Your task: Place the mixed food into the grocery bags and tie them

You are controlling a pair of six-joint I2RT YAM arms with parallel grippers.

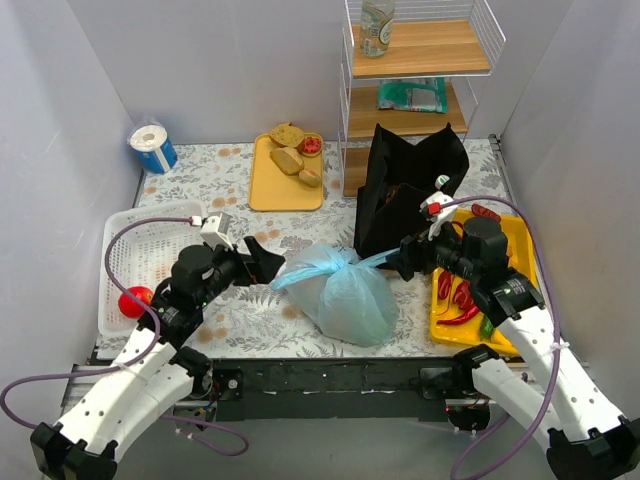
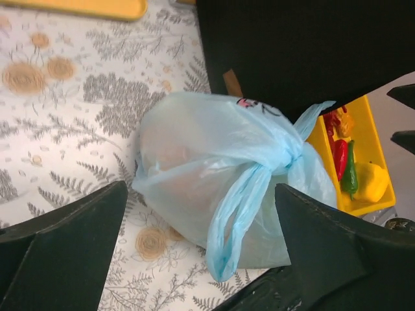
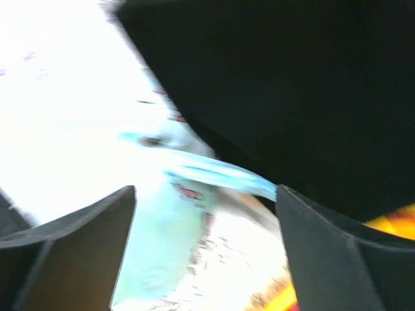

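Contents indistinct inside knotted blue bag (image 2: pixel 194 168)

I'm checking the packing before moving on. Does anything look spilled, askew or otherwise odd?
Nothing looks spilled or damaged. The light-blue bag lies knotted shut, one loose tail trailing off to the side. Only the black bag stands out: its pointed top still gapes open, untied.

Light-blue bag (image 1: pixel 345 292) knotted, bulging — beside upright black bag (image 1: pixel 400 195)

middle: thin light-blue plastic bag (image 1: pixel 345 290), knotted, in the way.
behind: tall stiff black bag (image 1: pixel 405 190) blocks.
left: open flowered table (image 1: pixel 200 180) beside white lattice basket (image 1: pixel 135 265).
right: yellow plastic tray (image 1: pixel 520 235) sits close.
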